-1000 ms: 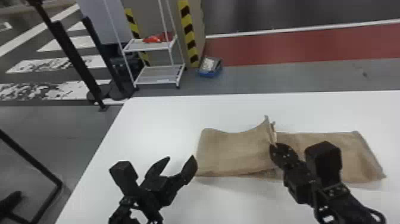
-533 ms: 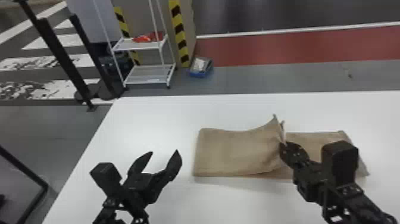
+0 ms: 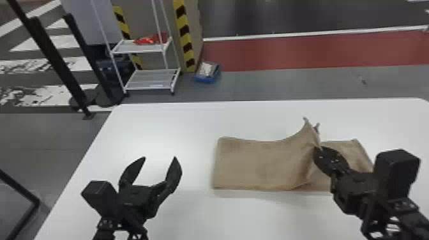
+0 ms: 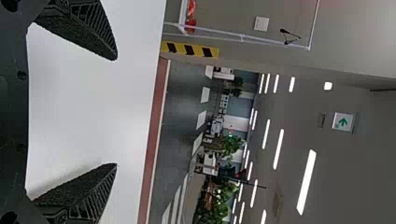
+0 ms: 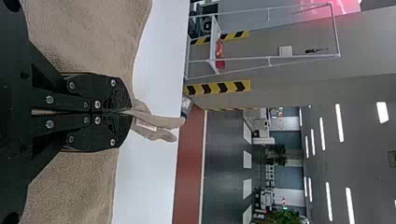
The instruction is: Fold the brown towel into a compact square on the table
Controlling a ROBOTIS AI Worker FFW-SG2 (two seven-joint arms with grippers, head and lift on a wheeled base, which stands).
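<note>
Since the brown towel [image 3: 261, 164], inside the far edge of the table [image 3: 178, 123], looks light and limp, its raised end [image 3: 308, 137] suits 1 firm edge pinch; the right gripper [image 3: 318, 152] clamps it there, the left gripper [image 3: 159, 157] gapes wide.

A green arrow [image 4: 343, 122] marks a white sign [image 4: 350, 116] — the pale tag [image 5: 146, 124] on the towel [image 3: 261, 166] is unreadable.

Towel drawn rightward, left tool farther off.
The right tool [image 3: 316, 150] has carried the gripped edge of the brown towel [image 3: 258, 166] rightward, so its left fold has shifted right too; the left tool [image 3: 159, 157] has moved left, widening its gap from the cloth. The head view has swung right.
</note>
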